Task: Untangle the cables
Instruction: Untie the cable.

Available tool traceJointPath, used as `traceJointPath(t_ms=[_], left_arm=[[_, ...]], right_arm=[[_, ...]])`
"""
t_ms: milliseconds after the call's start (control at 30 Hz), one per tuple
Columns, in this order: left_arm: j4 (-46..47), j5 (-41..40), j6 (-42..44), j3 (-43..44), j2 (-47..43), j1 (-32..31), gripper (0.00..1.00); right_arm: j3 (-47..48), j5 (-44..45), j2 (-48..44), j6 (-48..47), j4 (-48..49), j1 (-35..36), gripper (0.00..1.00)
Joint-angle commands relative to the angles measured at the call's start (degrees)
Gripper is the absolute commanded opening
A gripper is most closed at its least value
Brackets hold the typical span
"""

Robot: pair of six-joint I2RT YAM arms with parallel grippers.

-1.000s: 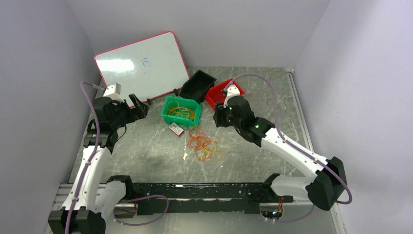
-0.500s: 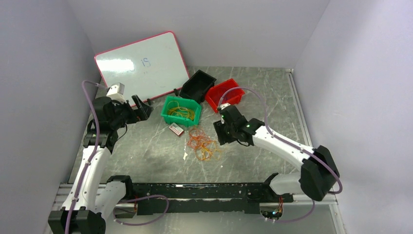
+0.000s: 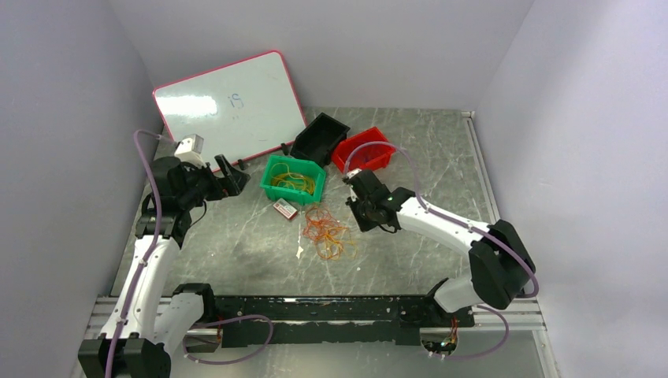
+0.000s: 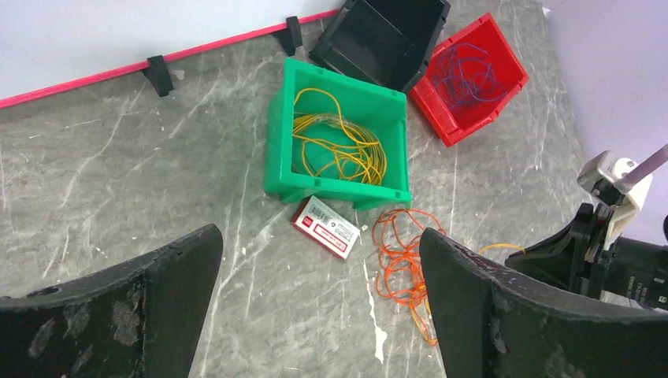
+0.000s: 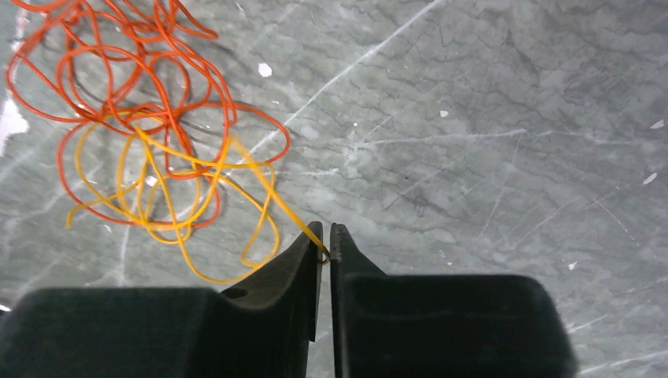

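A tangle of thin orange and yellow cable loops lies on the table in front of the green bin; it also shows in the right wrist view and the left wrist view. My right gripper is down at the tangle's right edge, shut on one yellow cable loop that runs taut from the pile into its tips. In the top view it sits right of the pile. My left gripper is open and empty, held high over the table's left side.
A green bin holds yellow loops. A black bin and a red bin holding purple loops stand behind it. A small red-and-white box lies by the green bin. A whiteboard leans at the back left.
My right arm has swung from beside the red bin forward and down to the right edge of the tangle. The left arm has barely moved.
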Motion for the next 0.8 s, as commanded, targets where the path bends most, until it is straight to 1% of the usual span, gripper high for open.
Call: traceJointPath(t_ms=[0,67,167,333,433,533,633,767], left_arm=[[3.0,3.2,2.8,-0.6,0.0,0.6,0.99],[3.3,3.2,3.3,-0.5,0.0,0.6,1.00],[3.4,4.5,4.1,0.4,-0.2,0.5,1.00],[6.7,9.5,2.9,0.1,-2.5,-0.3,1.00],[9.0,9.8,1.8,-0.4,-3.3,-2.0,1.00],[10.9,8.9,1.8,-0.4,-3.2,-5.4,0.99],[12.0,6.4,2.0,0.2,-1.5,-10.6,0.99],[17.0,1.4,1.8,-0.6,0.9,-18.5,0.94]], right_arm=[[1.5,0.3,-3.9,-1.3,2.0,-0.1,0.05],[1.6,0.7,-6.4,-1.3,2.2,0.0,0.00],[2.4,1.0,-10.9,-1.8,2.1,0.0,0.00],[5.4,-0.6,-16.6,-3.8,1.6,0.0,0.00],[8.8,-1.1,-19.4,-4.5,1.2,0.0,0.00],[11.6,-0.4,-21.5,-4.1,1.7,-0.1,0.00],[14.5,1.0,-22.9,-2.9,2.0,-0.1,0.00],[18.5,2.7,-22.7,-1.5,1.6,0.0,0.00]])
